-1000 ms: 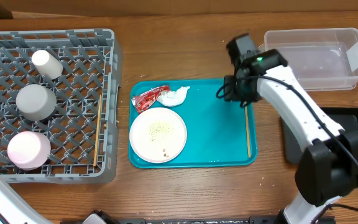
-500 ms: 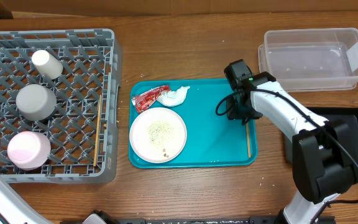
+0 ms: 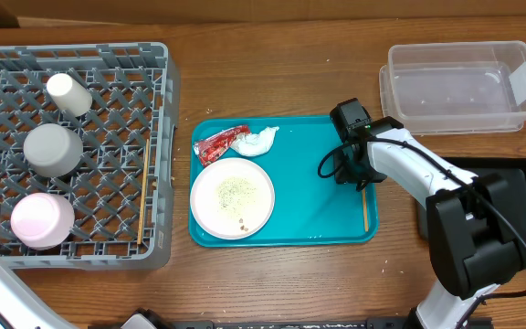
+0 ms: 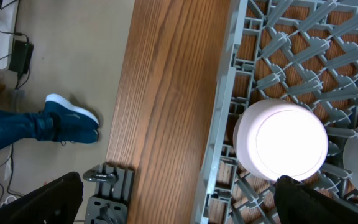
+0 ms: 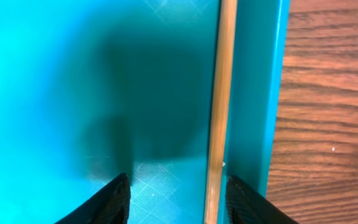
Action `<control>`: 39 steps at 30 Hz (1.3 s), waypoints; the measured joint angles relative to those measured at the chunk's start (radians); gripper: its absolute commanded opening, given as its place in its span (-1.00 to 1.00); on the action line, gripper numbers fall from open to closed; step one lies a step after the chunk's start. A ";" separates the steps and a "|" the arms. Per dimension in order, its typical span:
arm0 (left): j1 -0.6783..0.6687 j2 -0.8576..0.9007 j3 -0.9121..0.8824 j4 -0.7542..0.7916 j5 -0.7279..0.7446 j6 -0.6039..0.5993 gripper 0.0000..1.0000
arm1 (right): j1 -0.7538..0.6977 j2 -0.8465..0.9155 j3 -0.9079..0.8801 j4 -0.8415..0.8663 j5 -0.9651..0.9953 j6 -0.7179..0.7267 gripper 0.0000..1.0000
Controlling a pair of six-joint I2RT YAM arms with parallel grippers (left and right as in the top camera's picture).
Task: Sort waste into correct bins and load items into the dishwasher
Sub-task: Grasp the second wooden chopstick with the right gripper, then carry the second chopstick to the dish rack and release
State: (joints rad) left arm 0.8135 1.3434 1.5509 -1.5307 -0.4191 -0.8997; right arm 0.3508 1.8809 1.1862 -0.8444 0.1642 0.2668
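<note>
Right jaws splayed, holding nothing; chopstick lies between them, close to their rt side, tight vs the teal tray wall. Risk: off-centre close shoves the stick into that wall and it skids out. Left jaws prob. released too, view partial.

Teal tray on wooden table

Wood-grain table, mid-brown, evenly lit, no hard shadows. Past table edge: pale beige floor. On floor near table: blue sneaker w/ jeans leg; black cable + adapter, prob. power brick. Metal clamp at table edge.
</note>
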 measured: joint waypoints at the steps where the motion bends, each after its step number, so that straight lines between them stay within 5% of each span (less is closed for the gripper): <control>1: 0.000 0.000 0.000 0.000 0.000 0.000 1.00 | -0.004 0.000 0.000 0.000 -0.003 -0.002 0.02; 16: 0.000 0.000 0.000 0.000 0.000 0.000 1.00 | -0.167 0.000 -0.014 0.041 -0.243 -0.112 -0.17; 19: 0.000 0.000 0.000 0.000 0.000 0.000 1.00 | -0.166 -0.008 -0.043 0.084 -0.241 -0.112 -0.36; 22: 0.000 0.000 0.000 0.000 0.000 0.000 1.00 | -0.167 -0.019 -0.066 0.113 -0.240 -0.102 -0.90; 23: 0.000 0.000 0.000 0.000 0.000 0.000 1.00 | -0.167 -0.020 -0.066 0.114 -0.240 -0.088 -0.92; 31: 0.000 0.000 0.000 -0.001 0.000 0.000 1.00 | -0.167 -0.015 -0.021 0.006 -0.283 0.000 -0.92; 39: 0.000 0.000 0.000 0.000 0.000 0.000 0.99 | -0.159 0.000 0.326 -0.059 -0.585 0.026 -0.92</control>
State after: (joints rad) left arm 0.8135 1.3434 1.5509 -1.5311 -0.4194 -0.8997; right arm 0.1917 1.8805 1.5124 -0.9035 -0.4206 0.2924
